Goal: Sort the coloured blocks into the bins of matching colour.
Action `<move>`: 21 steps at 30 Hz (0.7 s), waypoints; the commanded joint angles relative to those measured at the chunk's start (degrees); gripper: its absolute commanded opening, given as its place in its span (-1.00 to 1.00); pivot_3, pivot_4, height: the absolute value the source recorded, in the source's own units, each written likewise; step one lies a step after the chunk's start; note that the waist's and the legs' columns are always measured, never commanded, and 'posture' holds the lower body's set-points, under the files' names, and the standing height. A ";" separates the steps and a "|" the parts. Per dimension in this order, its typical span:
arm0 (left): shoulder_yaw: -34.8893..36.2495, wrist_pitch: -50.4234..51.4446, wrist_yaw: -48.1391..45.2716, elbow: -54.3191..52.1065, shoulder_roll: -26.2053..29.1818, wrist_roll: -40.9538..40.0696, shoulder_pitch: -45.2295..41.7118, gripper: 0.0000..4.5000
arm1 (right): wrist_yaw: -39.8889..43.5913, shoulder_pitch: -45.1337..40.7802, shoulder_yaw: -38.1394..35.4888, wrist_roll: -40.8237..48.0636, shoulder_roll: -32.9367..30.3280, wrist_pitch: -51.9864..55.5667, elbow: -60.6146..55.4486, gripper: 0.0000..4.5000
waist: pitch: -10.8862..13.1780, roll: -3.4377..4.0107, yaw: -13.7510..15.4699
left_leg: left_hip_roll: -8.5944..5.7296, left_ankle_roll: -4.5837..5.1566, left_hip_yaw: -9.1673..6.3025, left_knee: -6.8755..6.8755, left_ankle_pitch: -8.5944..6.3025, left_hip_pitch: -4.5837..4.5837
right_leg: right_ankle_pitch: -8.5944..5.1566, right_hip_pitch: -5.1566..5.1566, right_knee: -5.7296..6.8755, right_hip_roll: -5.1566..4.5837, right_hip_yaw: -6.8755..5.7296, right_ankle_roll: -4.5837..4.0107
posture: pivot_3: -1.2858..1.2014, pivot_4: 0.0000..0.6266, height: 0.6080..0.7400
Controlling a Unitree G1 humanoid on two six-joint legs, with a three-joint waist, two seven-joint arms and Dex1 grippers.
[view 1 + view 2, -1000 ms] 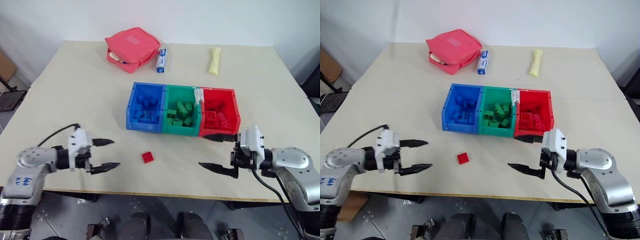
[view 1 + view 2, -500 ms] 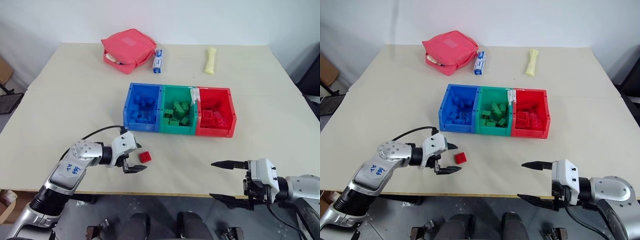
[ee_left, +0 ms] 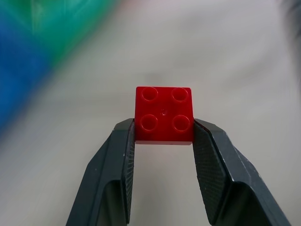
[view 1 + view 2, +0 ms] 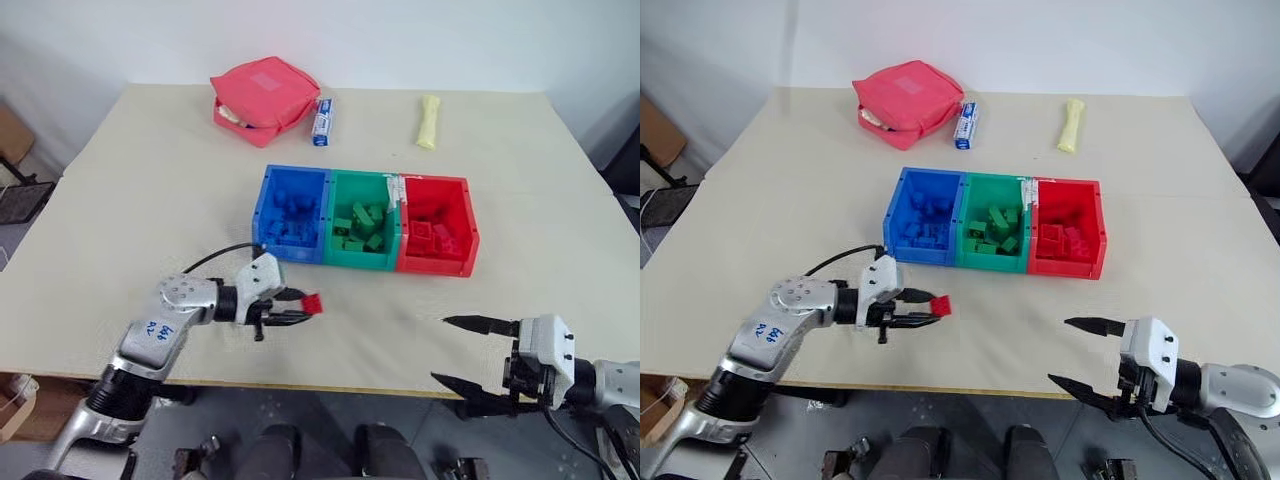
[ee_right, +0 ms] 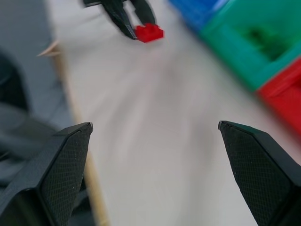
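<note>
A small red studded block is pinched between the fingers of my left gripper, which is shut on it just above the table, in front of the blue bin. The left wrist view shows the block studs-up between both pads. Three joined bins stand mid-table: blue, green and red, each with several blocks of its own colour inside. My right gripper hangs open and empty at the table's front edge, to the right, short of the red bin.
A pink-red fabric pouch, a blue-white tube and a pale yellow object lie along the far side of the table. The table's front edge runs just under the right gripper.
My left gripper swung right to the red block, shut on it and raised it off the table. The right gripper drew back from the red bin to the front edge, staying open.
</note>
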 commanded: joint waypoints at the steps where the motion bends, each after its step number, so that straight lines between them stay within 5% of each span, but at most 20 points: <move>1: 3.03 -4.46 4.23 3.23 -3.62 -0.07 -5.62 -0.36 | -6.18 1.64 -4.52 2.87 4.10 0.75 -3.94 1.00 | -0.01 -0.01 0.30 | -0.01 -0.01 -0.02 0.02 0.01 -0.01 | 0.01 0.00 0.02 0.01 -0.01 0.01 | 0.03 -0.52 1.00; 6: 0.85 -8.63 6.48 10.27 -10.27 1.40 -12.40 -0.36 | -11.72 1.39 -8.95 3.18 7.38 0.92 -2.80 1.00 | -0.02 0.01 -0.07 | -0.05 -0.01 0.06 0.00 0.00 0.08 | 0.01 -0.01 0.14 0.04 0.03 0.02 | 0.03 -0.52 1.00; 11: -3.05 -20.39 12.70 30.63 -23.37 8.56 -26.42 -0.36 | -13.37 3.13 -10.34 2.58 7.95 1.19 -3.96 1.00 | 0.01 -0.05 1.14 | -0.19 0.11 0.06 0.18 0.01 -0.04 | 0.08 0.00 0.12 0.22 -0.04 0.16 | 0.03 -0.52 1.00; 19: -3.77 -29.60 18.76 64.59 -33.45 16.31 -45.34 -0.36 | -16.27 5.41 -9.11 2.53 9.69 1.45 -8.57 1.00 | 0.09 -0.18 0.24 | -0.29 0.47 0.66 0.17 -0.14 0.03 | 0.09 -0.08 0.05 0.21 0.05 0.53 | 0.03 -0.52 1.00; 21: -3.91 -30.25 19.66 68.16 -34.01 17.75 -47.35 -0.03 | -17.42 5.01 -9.00 2.58 10.03 1.59 -9.31 1.00 | 0.09 -0.18 0.18 | -0.30 0.48 0.67 0.19 -0.14 0.01 | 0.10 -0.10 0.06 0.20 0.05 0.54 | 0.03 -0.52 1.00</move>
